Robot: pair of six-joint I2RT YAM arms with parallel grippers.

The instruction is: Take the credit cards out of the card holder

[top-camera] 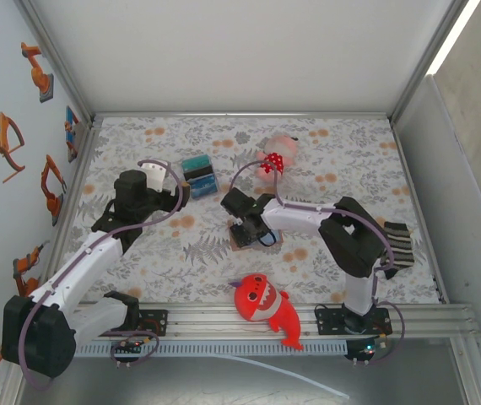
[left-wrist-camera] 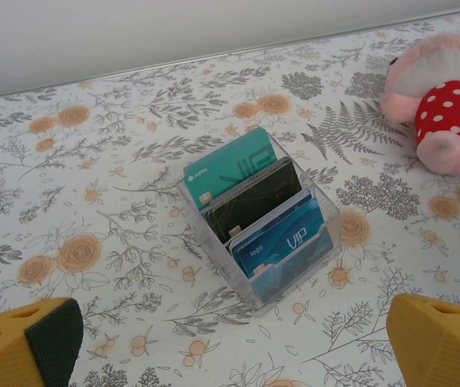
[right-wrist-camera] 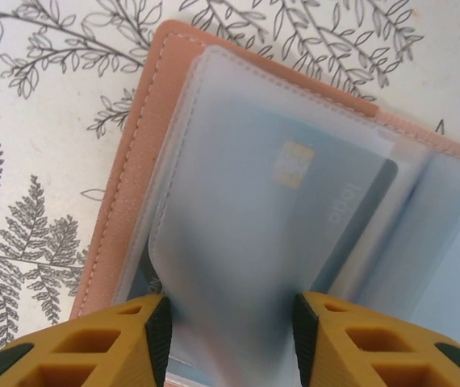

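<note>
The tan-brown card holder (top-camera: pixel 239 243) lies open near the middle of the table. In the right wrist view its leather edge (right-wrist-camera: pixel 133 161) frames milky plastic sleeves (right-wrist-camera: pixel 222 242). A pale blue credit card (right-wrist-camera: pixel 327 153) with a gold chip sits inside one sleeve. My right gripper (right-wrist-camera: pixel 230 339) is straight above it, and both pads press the sides of that sleeve, which bows between them. My left gripper (left-wrist-camera: pixel 234 339) hangs open above the cloth, a short way to the left of a clear rack (left-wrist-camera: pixel 258 214) of teal, black and blue cards, holding nothing.
A pink plush with a red spotted outfit (top-camera: pixel 276 156) lies behind the card holder. A red shark plush (top-camera: pixel 262 305) rests by the near rail. A striped sock (top-camera: pixel 398 243) lies at the right edge. The card rack (top-camera: pixel 198 175) stands left of centre.
</note>
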